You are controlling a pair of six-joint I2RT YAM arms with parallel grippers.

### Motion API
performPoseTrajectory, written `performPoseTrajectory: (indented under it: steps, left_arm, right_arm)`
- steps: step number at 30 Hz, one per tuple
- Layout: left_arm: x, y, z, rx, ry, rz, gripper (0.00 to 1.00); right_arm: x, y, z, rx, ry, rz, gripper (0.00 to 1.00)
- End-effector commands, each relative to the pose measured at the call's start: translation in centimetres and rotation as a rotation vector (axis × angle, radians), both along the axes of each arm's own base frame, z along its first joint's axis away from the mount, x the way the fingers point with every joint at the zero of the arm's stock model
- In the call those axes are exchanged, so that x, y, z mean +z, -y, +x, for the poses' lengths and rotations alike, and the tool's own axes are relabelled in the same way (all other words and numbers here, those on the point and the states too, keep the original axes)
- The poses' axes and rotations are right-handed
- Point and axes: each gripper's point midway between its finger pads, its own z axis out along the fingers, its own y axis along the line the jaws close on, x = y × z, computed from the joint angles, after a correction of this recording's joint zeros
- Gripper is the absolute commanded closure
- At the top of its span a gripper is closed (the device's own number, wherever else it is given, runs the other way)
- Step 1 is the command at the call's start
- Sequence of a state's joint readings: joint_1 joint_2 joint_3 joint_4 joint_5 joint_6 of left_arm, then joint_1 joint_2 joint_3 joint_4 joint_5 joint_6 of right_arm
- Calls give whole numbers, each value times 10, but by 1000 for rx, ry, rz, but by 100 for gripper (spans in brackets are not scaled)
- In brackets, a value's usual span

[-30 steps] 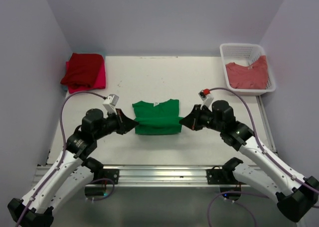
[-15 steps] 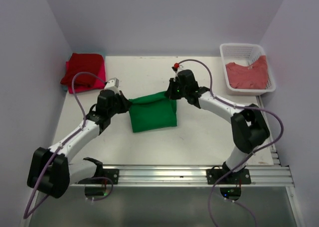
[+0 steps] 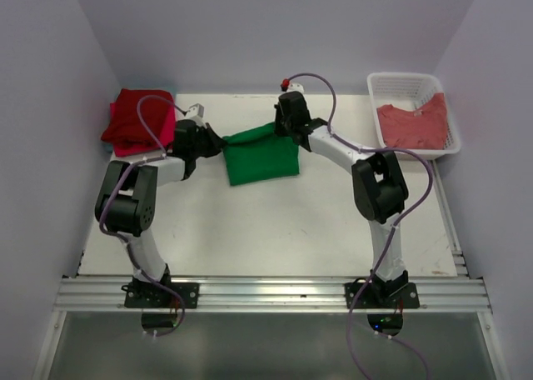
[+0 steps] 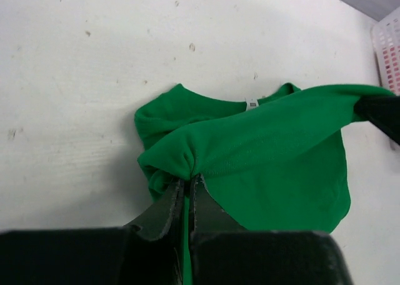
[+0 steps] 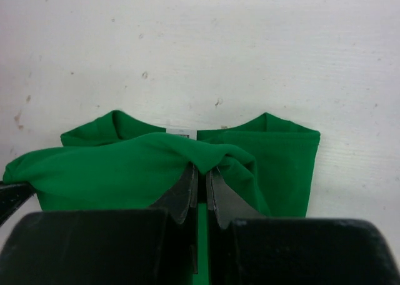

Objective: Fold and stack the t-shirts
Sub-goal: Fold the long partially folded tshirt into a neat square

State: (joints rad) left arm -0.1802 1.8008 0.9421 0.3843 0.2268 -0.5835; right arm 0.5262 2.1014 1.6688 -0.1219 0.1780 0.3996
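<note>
— Any writing?
— Just a white tag [image 4: 250, 104] on the green tee [image 3: 260, 157], at its neck, too small to read.
— Where's the tee?
— By the table's [image 3: 275, 230] far edge, midway across. Its top layer is lifted, hiding what's beneath.
— The arms?
— Both reach far out. The left gripper [image 4: 186, 184] and right gripper [image 5: 200, 172] each pinch a bunched end of that layer, jaws clamped tight.

The white, faintly speckled worktop [image 3: 275, 230] carries a green t-shirt [image 3: 262, 159], its lower part lying flat. Well left of that shirt lies a folded red t-shirt [image 3: 137, 113] on pink cloth [image 3: 166, 137], possibly another tee. Well right stands a white lattice basket [image 3: 401, 83].
</note>
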Motion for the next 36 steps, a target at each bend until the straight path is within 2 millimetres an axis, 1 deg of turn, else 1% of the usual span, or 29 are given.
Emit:
performPoseTrajectory:
  steps: [1, 2, 6, 7, 8, 10, 12, 13, 14, 16, 17, 19, 20, 22, 23, 24, 26, 27, 28, 29, 30, 31, 32, 33, 36]
  left_arm:
    - [42, 0, 43, -39, 155, -97, 100]
    - [42, 0, 52, -45, 159, -114, 100]
    - [52, -3, 65, -66, 183, -153, 100]
    - [58, -3, 67, -69, 203, -160, 100]
    - [63, -1, 69, -76, 218, -169, 100]
    - [70, 3, 70, -96, 233, -185, 100]
    - [82, 8, 71, -131, 251, -202, 100]
    - [88, 10, 70, -142, 268, -206, 100]
    - [97, 10, 69, -149, 286, -208, 100]
    - [105, 13, 67, -168, 302, -211, 100]
    - [111, 14, 66, -174, 315, -210, 100]
    - [115, 16, 66, -188, 324, -210, 100]
    - [114, 17, 69, -196, 324, -209, 100]
    - [114, 18, 71, -202, 322, -210, 100]
    - [111, 19, 74, -208, 319, -212, 100]
    - [110, 22, 74, -225, 316, -218, 100]
    - [109, 24, 79, -229, 318, -229, 100]
    - [109, 26, 79, -241, 317, -238, 100]
    - [112, 27, 80, -248, 327, -240, 100]
    - [112, 27, 80, -251, 331, -242, 100]
    - [113, 27, 80, -251, 335, -243, 100]
    - [116, 27, 80, -254, 341, -242, 100]
    - [118, 28, 81, -258, 349, -242, 100]
    - [119, 28, 81, -260, 352, -241, 100]
    - [118, 29, 87, -269, 359, -240, 100]
  right_arm:
    - [5, 28, 17, -144, 29, -71, 100]
    - [4, 27, 19, -140, 33, -71, 100]
    - [-7, 26, 25, -139, 36, -79, 100]
    - [-3, 24, 28, -138, 43, -77, 100]
    - [-12, 24, 28, -139, 24, -90, 100]
    - [-14, 23, 29, -133, 19, -90, 100]
    - [-10, 23, 29, -138, 36, -72, 100]
    - [-18, 24, 25, -135, 25, -76, 100]
    - [-12, 24, 26, -138, 44, -63, 100]
    - [-15, 24, 24, -135, 41, -63, 100]
    - [-12, 24, 26, -136, 53, -54, 100]
    - [-9, 25, 24, -133, 63, -50, 100]
    - [-6, 24, 26, -138, 78, -44, 100]
    - [1, 28, 21, -139, 94, -38, 100]
    - [9, 28, 23, -145, 125, -24, 100]
    - [6, 32, 19, -151, 125, -30, 100]
    - [22, 34, 17, -152, 160, -21, 100]
    - [15, 38, 13, -155, 153, -31, 100]
    - [27, 38, 10, -154, 175, -19, 100]
    - [31, 39, 10, -154, 190, -9, 100]
    - [28, 42, 6, -152, 186, -17, 100]
    - [30, 42, 3, -150, 194, -17, 100]
    - [40, 42, 2, -150, 216, -6, 100]
    - [40, 46, 0, -153, 218, -12, 100]
    - [48, 49, 1, -163, 237, -22, 100]
